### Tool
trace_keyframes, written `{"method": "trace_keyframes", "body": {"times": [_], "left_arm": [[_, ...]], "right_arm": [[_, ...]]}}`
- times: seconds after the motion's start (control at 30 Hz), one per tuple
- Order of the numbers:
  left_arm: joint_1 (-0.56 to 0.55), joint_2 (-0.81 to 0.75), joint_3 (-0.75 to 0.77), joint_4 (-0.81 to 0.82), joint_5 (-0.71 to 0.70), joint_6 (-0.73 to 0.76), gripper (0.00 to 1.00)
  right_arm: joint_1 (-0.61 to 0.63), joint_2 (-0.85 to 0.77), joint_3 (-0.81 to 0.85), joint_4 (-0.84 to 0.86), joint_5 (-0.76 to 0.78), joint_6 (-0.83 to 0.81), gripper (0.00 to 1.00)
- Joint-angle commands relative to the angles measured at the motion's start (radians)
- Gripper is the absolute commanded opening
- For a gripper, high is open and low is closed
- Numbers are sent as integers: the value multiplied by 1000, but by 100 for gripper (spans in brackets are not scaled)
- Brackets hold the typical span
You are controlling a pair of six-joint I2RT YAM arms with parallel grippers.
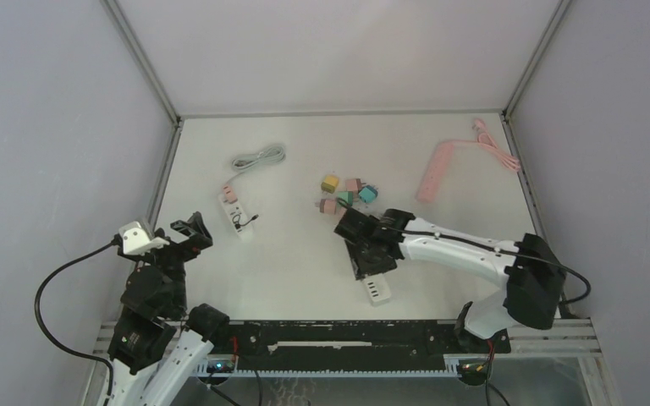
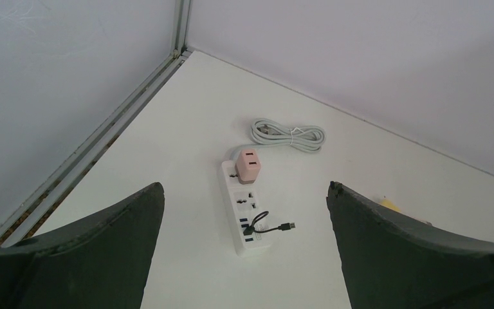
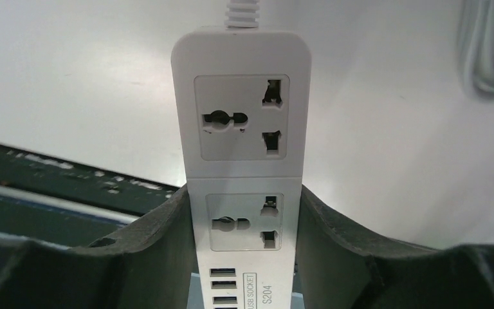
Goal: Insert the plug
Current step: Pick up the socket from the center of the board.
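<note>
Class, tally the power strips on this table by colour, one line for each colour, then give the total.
White power strips: 2, the left strip and the near strip
Pink power strips: 1, the pink strip
Total: 3

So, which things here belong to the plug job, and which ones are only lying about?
Likely for the job:
- white power strip, gripped by the right gripper
- coloured plugs beside it

Lying about, it seems:
- pink power strip
- second strip with pink charger
- coiled cable
- left gripper, open and idle
</note>
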Motion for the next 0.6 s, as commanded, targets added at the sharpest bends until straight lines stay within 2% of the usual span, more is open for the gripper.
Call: {"method": "trace_keyframes", "body": {"times": [0.0,0.2,0.3,0.43,0.57], "left_arm": [[2,14,-18,35,-16,21,100],[4,12,-20,32,-37,18,100],[7,10,-20,32,-55,14,100],[14,8,-21,31,-73,9,100],[19,15,-20,31,-73,8,100]], "right_arm": [[114,128,193,19,-24,-108,0],[182,265,451,81,-67,-313,0],[195,299,528,120,-65,-402,0],[218,285,571,202,-68,-496,0],[225,259,522,269,-83,-565,0]]}}
